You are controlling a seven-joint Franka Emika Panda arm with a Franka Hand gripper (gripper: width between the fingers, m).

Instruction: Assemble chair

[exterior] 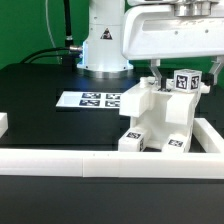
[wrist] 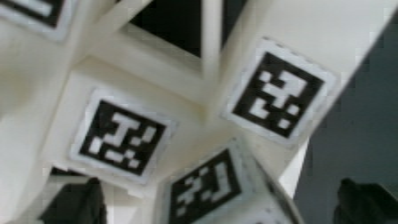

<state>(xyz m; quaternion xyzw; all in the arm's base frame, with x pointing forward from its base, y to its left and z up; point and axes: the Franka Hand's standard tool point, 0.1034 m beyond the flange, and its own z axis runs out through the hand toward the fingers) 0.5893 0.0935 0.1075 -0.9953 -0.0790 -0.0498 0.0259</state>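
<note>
1. Gripper (exterior: 178,72): one, hanging over the top of the chair (exterior: 160,112) at the exterior view's right. Its jaws stand wide apart and grip nothing. A gap shows between the one clear finger (exterior: 155,68) and the block (exterior: 185,81) that sits between the jaws.
2. Rail (exterior: 60,162): three white stretches. One short end lies at the exterior view's far left, one long stretch runs along the front, and one runs back along the right side.
3. Table (exterior: 35,100): one, black, bearing everything else.
4. Marker board (exterior: 100,100): one, flat on the table, left of the chair and apart from it. Four of its markers (exterior: 90,98) show, in two rows of two.
5. Arm base (exterior: 105,45): one, white, standing behind the marker board, with black cables (exterior: 40,55) trailing off to its left.
6. Chair: one blocky white body, standing at the right in the corner where the front and right rail stretches meet. It is close to both; whether it touches them I cannot tell.
7. Chair tags (exterior: 135,137), exterior view: three read clearly, one on the top block and two low on the front.
8. Chair tags, wrist view: four on tilted white faces, two whole and two cut off at the picture's edge. Two dark fingers show beside them; whether they touch I cannot tell.
</note>
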